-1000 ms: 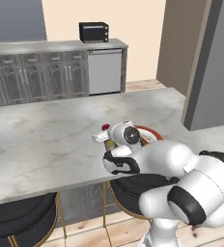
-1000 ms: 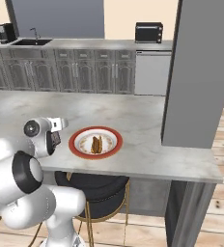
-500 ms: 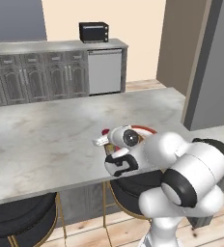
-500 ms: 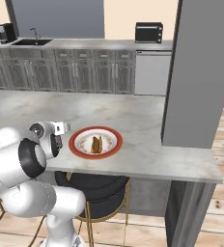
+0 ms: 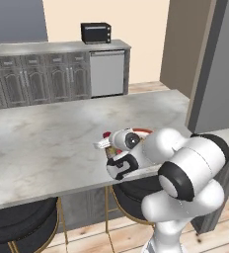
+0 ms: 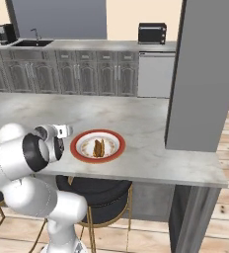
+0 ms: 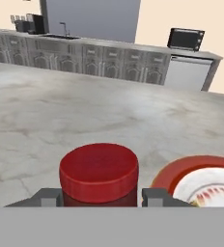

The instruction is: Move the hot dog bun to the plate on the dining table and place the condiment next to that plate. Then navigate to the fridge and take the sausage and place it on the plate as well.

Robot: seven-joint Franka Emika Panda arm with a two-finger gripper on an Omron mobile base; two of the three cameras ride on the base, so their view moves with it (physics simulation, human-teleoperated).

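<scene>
Nearest you in the hand view, the gripper (image 7: 100,197) has a finger tip on either side of the condiment (image 7: 99,173), close against the bottle below its red cap, so it looks pinched. Just to its right sits the plate (image 7: 181,170), on the dining table (image 7: 61,120). From the right base view you see the hot dog bun (image 6: 99,147) lying on the plate (image 6: 79,148). Beyond the table, grey cabinets (image 6: 87,74) line the far wall with a black oven (image 6: 152,33) on top.
</scene>
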